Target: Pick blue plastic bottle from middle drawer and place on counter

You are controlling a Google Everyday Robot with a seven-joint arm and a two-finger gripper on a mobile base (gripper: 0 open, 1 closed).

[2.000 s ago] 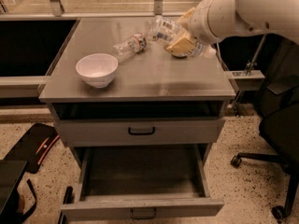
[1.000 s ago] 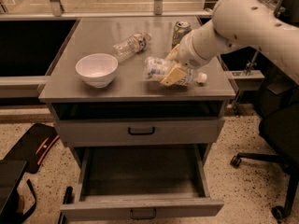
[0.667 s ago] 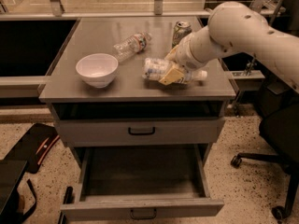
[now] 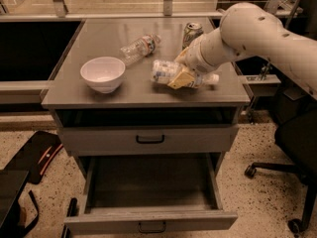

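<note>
End effector (image 4: pixel 182 77) and blue plastic bottle (image 4: pixel 163 71) lower, at counter (image 4: pixel 99 39).

gripper (image 4: pixel 184 77) over counter (image 4: pixel 99 39), covering part of blue plastic bottle (image 4: pixel 162 71) | arm (image 4: pixel 267 33), chair (image 4: pixel 297 148): cut by right edge

1. gripper (image 4: pixel 182 77), opening around the blue plastic bottle (image 4: pixel 162 71) on the counter (image 4: pixel 99 97): tan-yellow fingers (image 4: pixel 178 80).
2. bottle between the fingers: pale bluish-white patterned label, white cap.
3. counter beneath the fingers: grey, faint sheen.
4. bowl (image 4: pixel 102 85) left of the fingers: white.
5. middle drawer (image 4: pixel 198 220) below the fingers: grey, dark floor, black handle.
</note>
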